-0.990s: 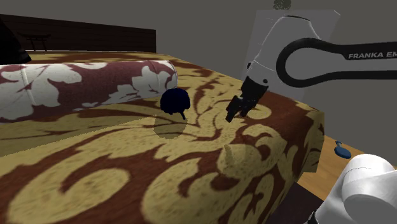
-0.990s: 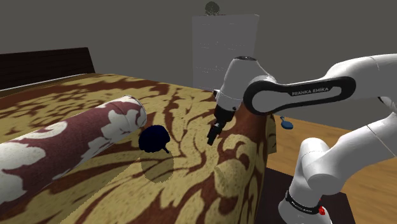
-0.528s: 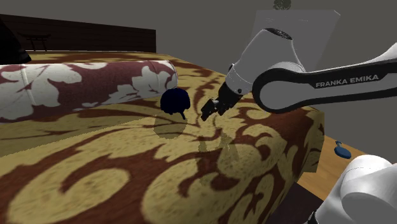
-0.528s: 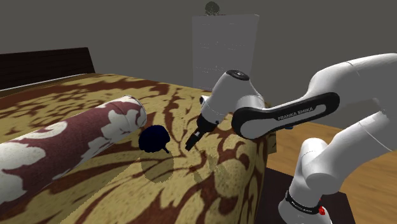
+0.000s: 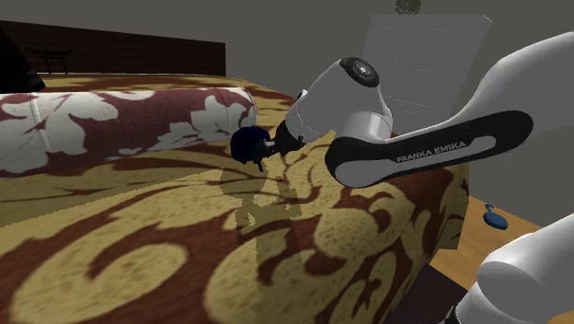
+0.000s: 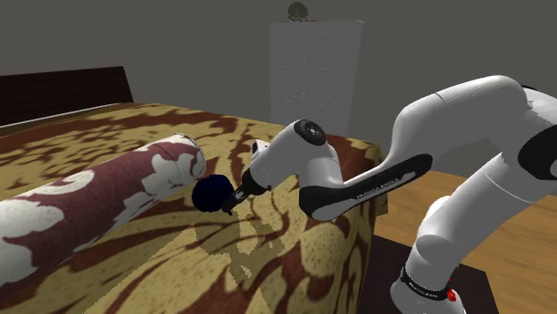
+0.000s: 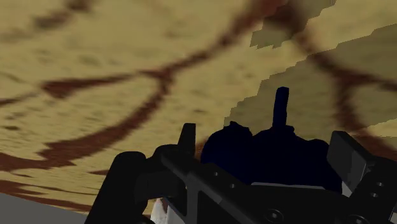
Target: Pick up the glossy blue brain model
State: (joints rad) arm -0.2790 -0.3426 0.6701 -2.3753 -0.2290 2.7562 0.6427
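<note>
The dark glossy blue brain model [image 5: 246, 144] lies on the patterned bedspread [image 5: 138, 239], just in front of the end of a bolster. It has a small stem pointing away from the hand in the wrist view. My black gripper [image 5: 266, 148] has come in low from the shoulder view's right and is right at the model [image 6: 211, 194]. Seen from the wrist, the model [image 7: 267, 159] sits between the two fingers of the gripper [image 7: 266, 145]. The fingers stand apart on either side, and a thin gap shows at the left finger [image 7: 186, 137].
A long maroon bolster with white flowers [image 5: 110, 124] lies just behind the model, also visible in the second exterior view [image 6: 89, 210]. The bed's edge drops to a wooden floor with a small blue object [image 5: 494, 218]. A white cabinet [image 6: 312, 67] stands behind the bed.
The arm has swung across the bed towards the shoulder view's left and lowered. The gripper went from well clear of the model to straddling it. The model has moved slightly away from the arm.
</note>
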